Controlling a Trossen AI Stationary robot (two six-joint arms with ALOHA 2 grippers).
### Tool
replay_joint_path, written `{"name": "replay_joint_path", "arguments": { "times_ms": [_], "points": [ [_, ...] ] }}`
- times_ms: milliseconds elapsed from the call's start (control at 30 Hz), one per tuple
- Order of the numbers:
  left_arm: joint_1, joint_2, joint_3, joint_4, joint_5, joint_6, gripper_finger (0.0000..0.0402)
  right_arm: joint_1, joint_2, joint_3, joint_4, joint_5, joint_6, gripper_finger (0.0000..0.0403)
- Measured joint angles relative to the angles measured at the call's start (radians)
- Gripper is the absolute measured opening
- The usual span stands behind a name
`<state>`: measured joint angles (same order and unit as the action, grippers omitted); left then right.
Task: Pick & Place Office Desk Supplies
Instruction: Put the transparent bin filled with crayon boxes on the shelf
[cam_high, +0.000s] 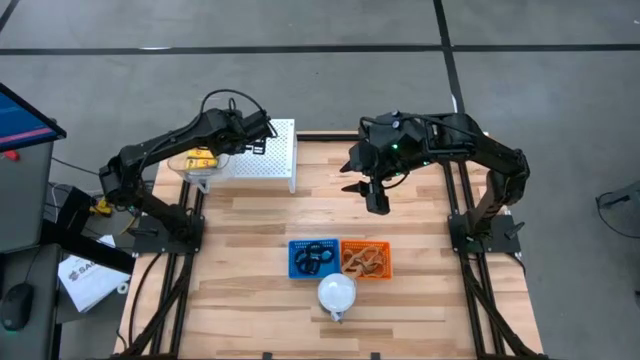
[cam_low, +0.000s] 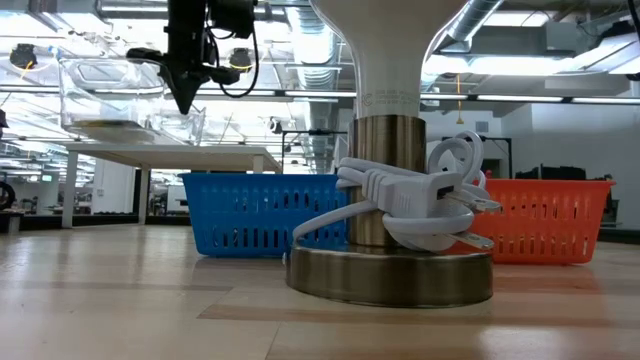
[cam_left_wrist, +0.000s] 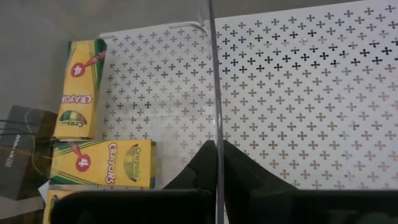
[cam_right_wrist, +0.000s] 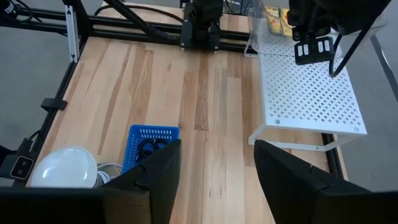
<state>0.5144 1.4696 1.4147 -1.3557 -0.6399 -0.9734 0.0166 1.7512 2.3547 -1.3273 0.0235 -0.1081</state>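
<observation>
The left gripper (cam_left_wrist: 216, 163) pinches the wall of a clear bin (cam_high: 205, 165) on the white shelf (cam_high: 268, 150) at far left; it could slip and tip. The right gripper (cam_right_wrist: 214, 163) hovers open, empty, mid-table. Black rings (cam_high: 312, 258) and rubber bands (cam_high: 365, 259) sit in near baskets

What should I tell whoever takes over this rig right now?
Left hand: shut on the clear bin's wall, on the white perforated shelf; yellow crayon boxes lie in that bin.
Right hand: open, empty, raised over the bare wood mid-table.
Blue basket holds black rings; orange basket holds tan rubber bands. White lamp stands just in front of them.
Done: rings and bands look sorted.
Left: probably the crayon boxes.
</observation>
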Motion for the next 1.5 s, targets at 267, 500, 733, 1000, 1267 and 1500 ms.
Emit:
{"name": "replay_joint_path", "arguments": {
  "times_ms": [267,500,733,1000,1267,1500],
  "points": [
    [-0.01,0.0,0.0,0.012,0.003,-0.003,0.0,0.0,0.0,0.0,0.0,0.0,0.001,0.0198],
    [-0.01,0.02,0.0,0.009,0.006,-0.002,0.0,0.001,0.0,0.0,0.0,-0.001,0.001,0.0198],
    [-0.018,0.071,0.0,0.013,0.0,0.001,0.0,0.002,0.0,0.0,-0.002,-0.001,0.011,0.0198],
    [-0.012,0.071,0.0,0.023,0.001,0.012,0.0,0.002,0.0,0.0,-0.002,-0.001,0.028,0.0198],
    [-0.007,0.071,0.0,0.061,0.003,0.007,0.0,0.01,0.0,0.0,-0.001,-0.001,0.034,0.0198],
    [-0.002,0.071,0.0,0.06,0.001,0.015,0.0,0.023,0.0,0.0,-0.002,-0.001,0.041,0.0198]
  ]
}}
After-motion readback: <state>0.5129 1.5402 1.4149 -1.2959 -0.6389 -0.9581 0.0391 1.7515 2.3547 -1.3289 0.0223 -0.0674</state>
